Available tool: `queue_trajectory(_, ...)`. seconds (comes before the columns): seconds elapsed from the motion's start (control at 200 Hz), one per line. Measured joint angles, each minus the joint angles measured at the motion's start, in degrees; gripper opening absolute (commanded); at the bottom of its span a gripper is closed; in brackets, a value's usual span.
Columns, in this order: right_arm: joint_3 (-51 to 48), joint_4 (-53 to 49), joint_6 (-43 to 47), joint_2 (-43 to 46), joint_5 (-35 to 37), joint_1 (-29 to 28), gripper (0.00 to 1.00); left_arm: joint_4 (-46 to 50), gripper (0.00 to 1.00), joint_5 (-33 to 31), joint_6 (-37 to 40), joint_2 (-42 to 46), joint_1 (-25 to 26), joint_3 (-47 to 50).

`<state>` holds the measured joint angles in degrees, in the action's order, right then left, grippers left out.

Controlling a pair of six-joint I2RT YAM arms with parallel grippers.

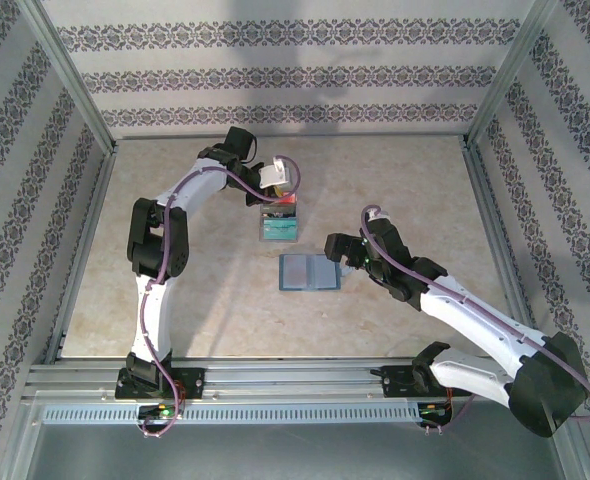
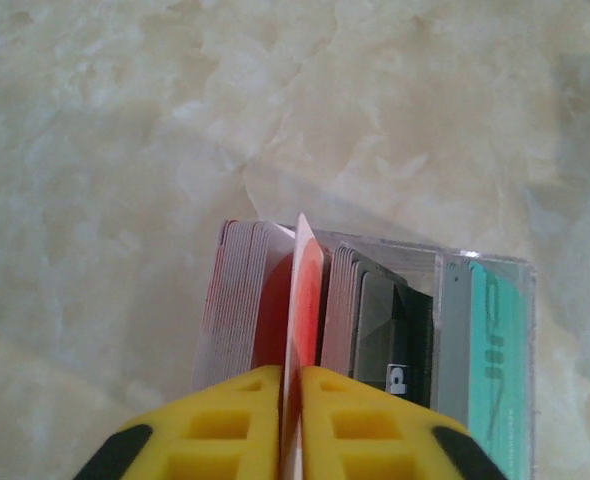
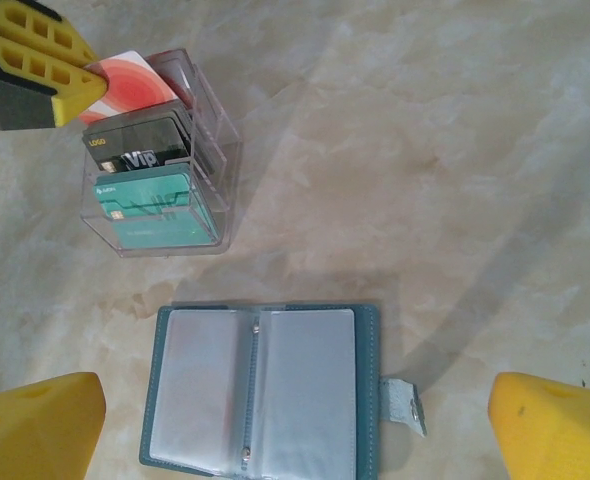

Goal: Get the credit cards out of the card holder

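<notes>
The slate-blue card holder (image 1: 309, 271) lies open and flat on the table, and its clear sleeves (image 3: 260, 395) look empty. My right gripper (image 3: 295, 430) hangs open above it, one yellow finger (image 3: 35, 425) on either side. My left gripper (image 2: 293, 375) is shut on a red-and-white credit card (image 2: 307, 290), held upright in the back slot of a clear plastic box (image 3: 225, 140). In that box, dark cards (image 3: 140, 145) stand in the middle slot and teal-green cards (image 3: 155, 210) in the front one. In the top view, the left gripper (image 1: 287, 192) sits over the box (image 1: 279, 222).
The wallet's snap tab (image 3: 405, 405) sticks out on its right side. More red-and-white cards (image 2: 240, 300) are stacked in the back slot around the held one. Patterned walls and metal rails (image 1: 85, 200) enclose the marbled table.
</notes>
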<state>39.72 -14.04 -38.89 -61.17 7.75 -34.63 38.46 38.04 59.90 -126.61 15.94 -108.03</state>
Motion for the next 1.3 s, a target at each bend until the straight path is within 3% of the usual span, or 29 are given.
queue_trajectory(0.415,1.9,-1.2,0.0,-0.7,1.2,-1.3,0.98,-0.2,0.20,0.2,-1.0,0.6,0.0,0.5)
queue_trajectory(0.62,3.0,-1.7,0.2,-2.5,2.4,-3.0,0.98,-4.4,0.23,0.7,-3.7,8.4,0.0,8.9)
queue_trajectory(0.73,4.1,-2.5,0.3,-4.1,3.2,-3.9,0.98,-10.4,0.37,0.6,-6.7,16.0,0.0,16.7)
queue_trajectory(0.834,5.7,-3.4,0.4,-6.1,3.8,-5.2,0.98,-17.0,0.62,-0.9,-11.3,23.3,0.0,24.1)
queue_trajectory(1.084,11.0,-5.4,1.7,-14.7,4.1,-8.1,0.77,-31.9,0.89,-7.8,-29.6,36.8,0.0,39.7)
queue_trajectory(1.299,15.7,-7.0,1.6,-23.3,3.8,-11.3,0.61,-44.2,0.90,-20.4,-47.7,45.5,0.0,55.2)
